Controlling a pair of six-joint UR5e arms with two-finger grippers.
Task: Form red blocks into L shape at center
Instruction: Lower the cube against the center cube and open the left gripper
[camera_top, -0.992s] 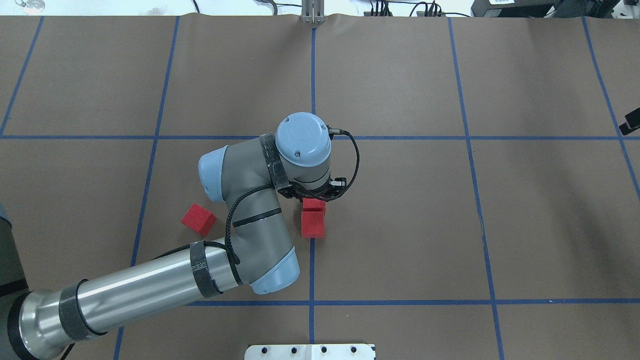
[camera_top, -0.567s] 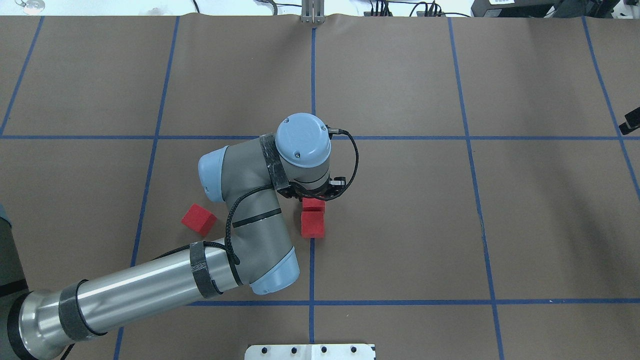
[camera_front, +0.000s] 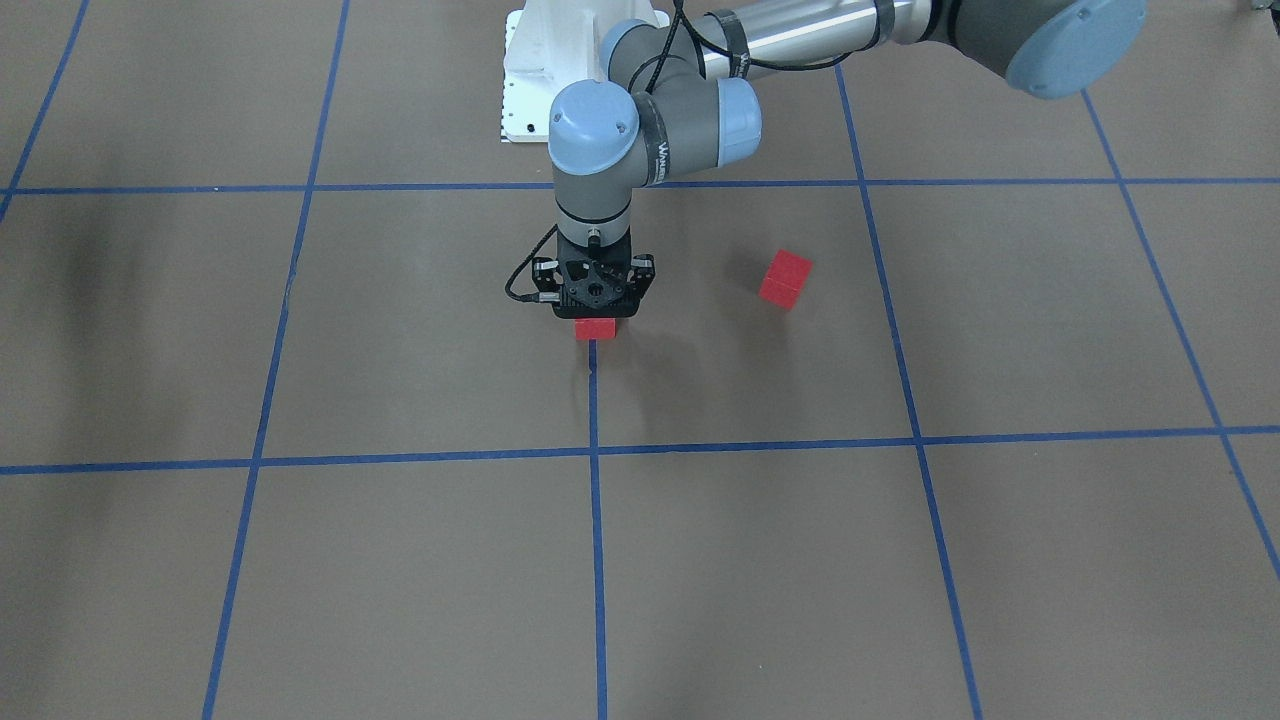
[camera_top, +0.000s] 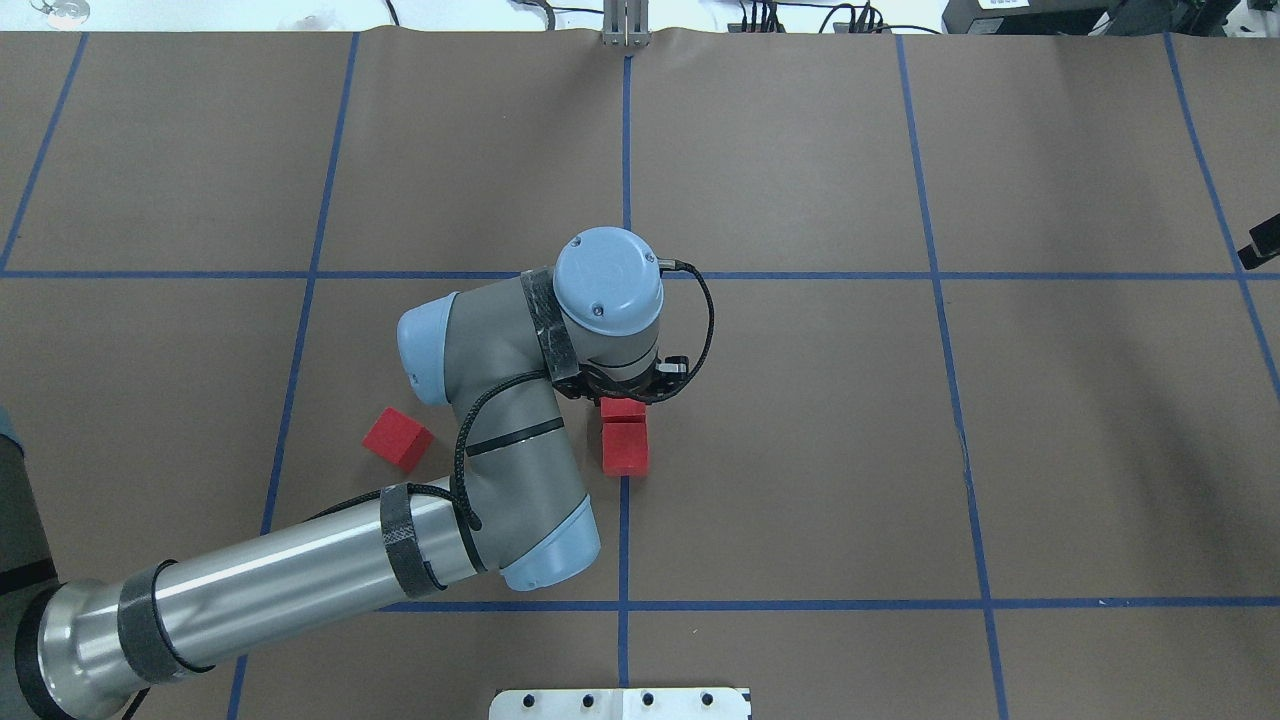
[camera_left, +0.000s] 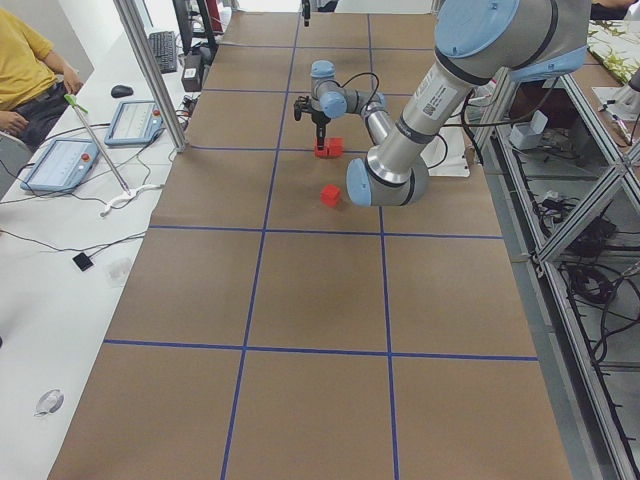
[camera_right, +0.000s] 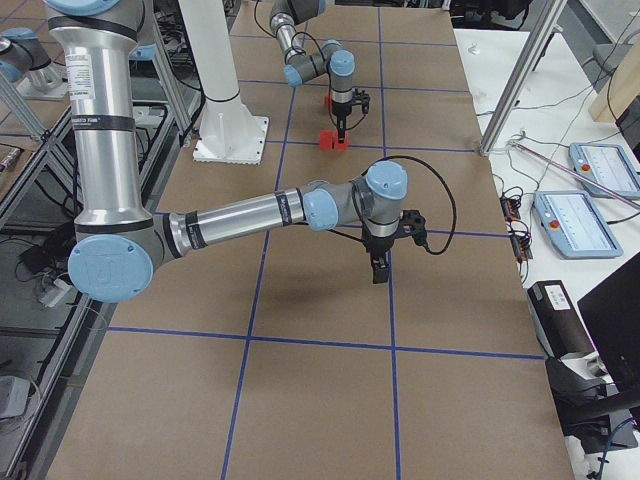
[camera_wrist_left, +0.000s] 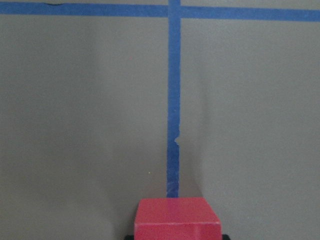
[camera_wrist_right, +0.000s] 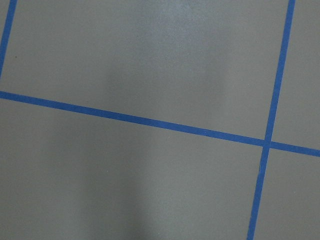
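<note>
My left gripper (camera_top: 625, 398) points straight down at the center (camera_top: 780, 430) of the brown floor and is shut on a red block (camera_top: 624, 409). That block shows at the bottom of the left wrist view (camera_wrist_left: 177, 219) with a dark fingertip on each side. It sits directly against the far side of a second red block (camera_top: 626, 449) on the vertical tape line. I cannot tell whether it touches the floor. A third red block (camera_top: 397, 437) lies loose and turned, left of the arm. My right gripper (camera_top: 1260, 245) shows in the right view; whether it is open or shut is unclear.
Blue tape lines (camera_top: 625, 140) divide the brown floor into large squares. My left forearm (camera_top: 290, 575) crosses the near left squares, close to the loose block. The white robot base plate (camera_top: 620, 703) sits at the near edge. A person (camera_left: 30, 70) sits beside the table's far end.
The left gripper and its block have edged slightly left, lining the block up with the one beside it. The other two blocks have not moved.
</note>
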